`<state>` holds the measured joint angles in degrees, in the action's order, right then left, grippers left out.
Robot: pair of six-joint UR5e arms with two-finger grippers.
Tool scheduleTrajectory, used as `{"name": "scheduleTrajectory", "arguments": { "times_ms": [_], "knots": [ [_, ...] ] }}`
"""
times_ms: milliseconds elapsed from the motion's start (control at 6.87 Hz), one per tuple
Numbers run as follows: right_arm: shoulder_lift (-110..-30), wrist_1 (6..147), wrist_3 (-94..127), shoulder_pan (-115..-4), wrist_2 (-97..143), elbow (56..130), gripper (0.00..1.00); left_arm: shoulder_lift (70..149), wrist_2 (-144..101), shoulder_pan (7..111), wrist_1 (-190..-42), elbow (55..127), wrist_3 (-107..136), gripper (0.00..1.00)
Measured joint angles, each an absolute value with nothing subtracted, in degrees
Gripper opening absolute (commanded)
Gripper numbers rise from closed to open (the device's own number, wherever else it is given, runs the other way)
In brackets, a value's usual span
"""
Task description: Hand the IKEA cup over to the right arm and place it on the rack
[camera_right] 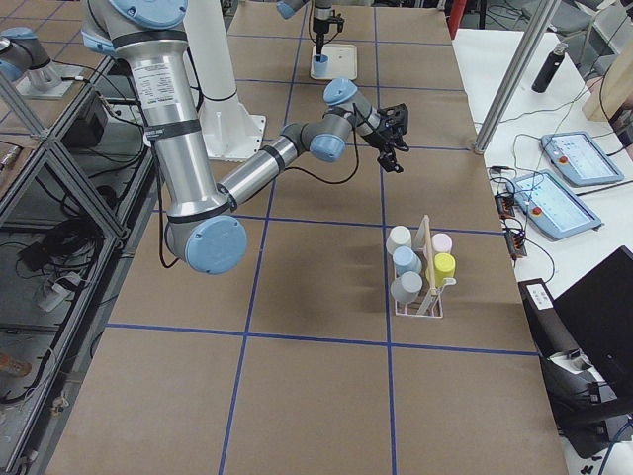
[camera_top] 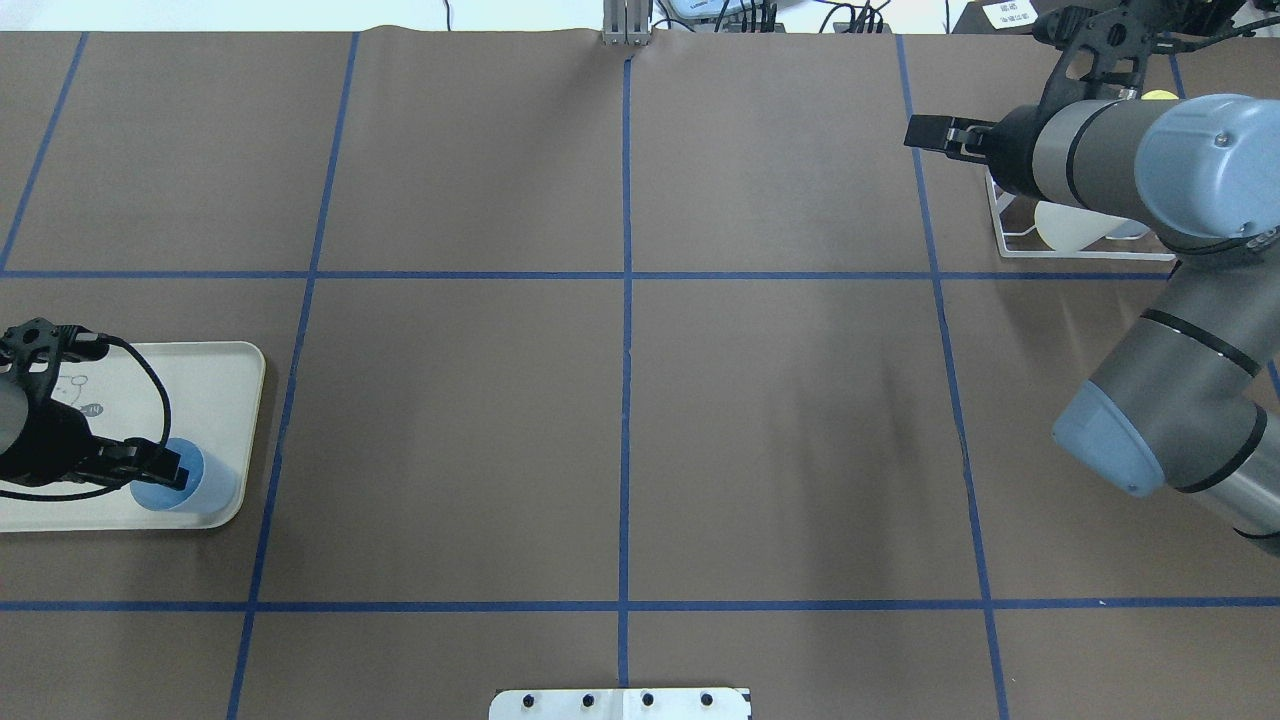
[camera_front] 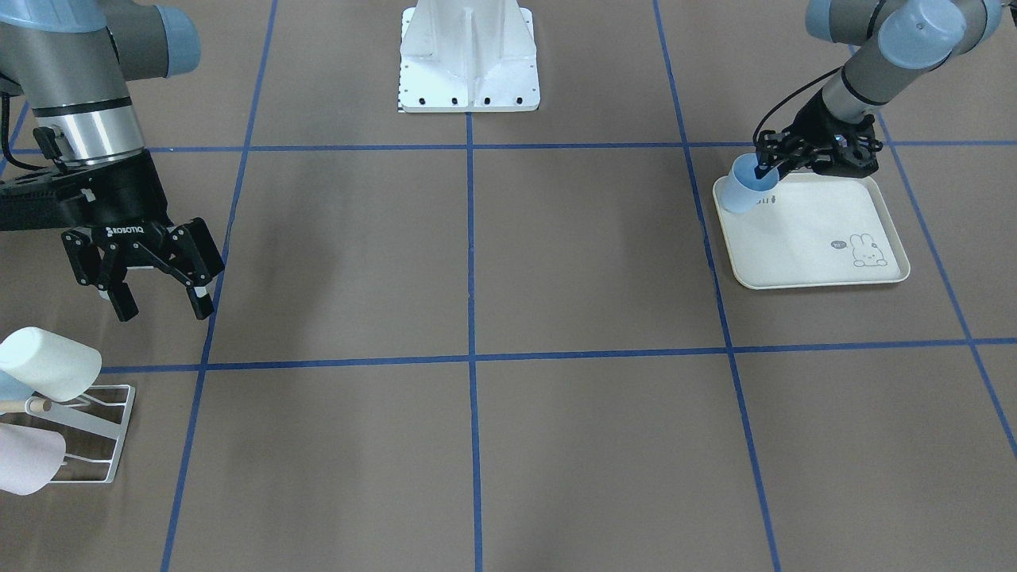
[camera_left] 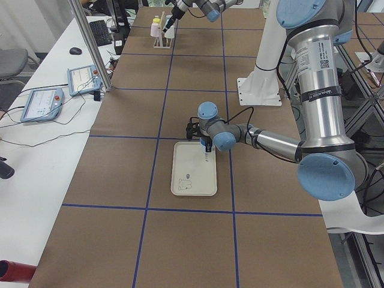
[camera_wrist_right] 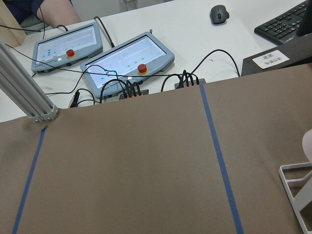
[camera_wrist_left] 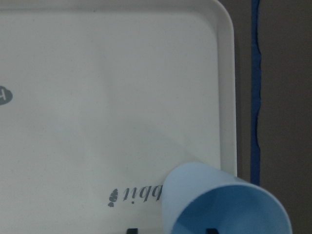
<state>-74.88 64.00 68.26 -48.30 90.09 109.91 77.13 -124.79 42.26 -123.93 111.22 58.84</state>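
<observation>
- The blue IKEA cup (camera_front: 745, 187) stands tilted at a corner of the cream rabbit-print tray (camera_front: 818, 246).
- The left gripper (camera_front: 764, 169) is closing on the cup's rim, one finger inside the mouth and one outside, jaws not yet on the wall.
- The right gripper (camera_front: 159, 298) hangs spread wide and empty, above the table near the rack (camera_front: 91, 433), which carries other cups.
- Brown table (camera_front: 477, 445) with blue tape lines; control pendants (camera_wrist_right: 124, 61) lie beyond its edge.

Left gripper (camera_front: 764, 168) low, fingers about half open and closing; right gripper (camera_front: 159, 298) raised, fingers spread
</observation>
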Motion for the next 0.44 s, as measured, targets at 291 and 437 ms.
{"name": "scheduleTrajectory", "arguments": {
  "times_ms": [291,437],
  "knots": [
    [-74.8,64.0,68.3,-48.2,90.1,110.3,1.0,77.1,-125.4,42.4,-124.0,112.1,58.7,0.0],
    [-74.8,64.0,68.3,-48.0,90.1,110.5,1.0,77.1,-127.3,43.0,-123.9,112.9,58.6,0.0]
  ]
}}
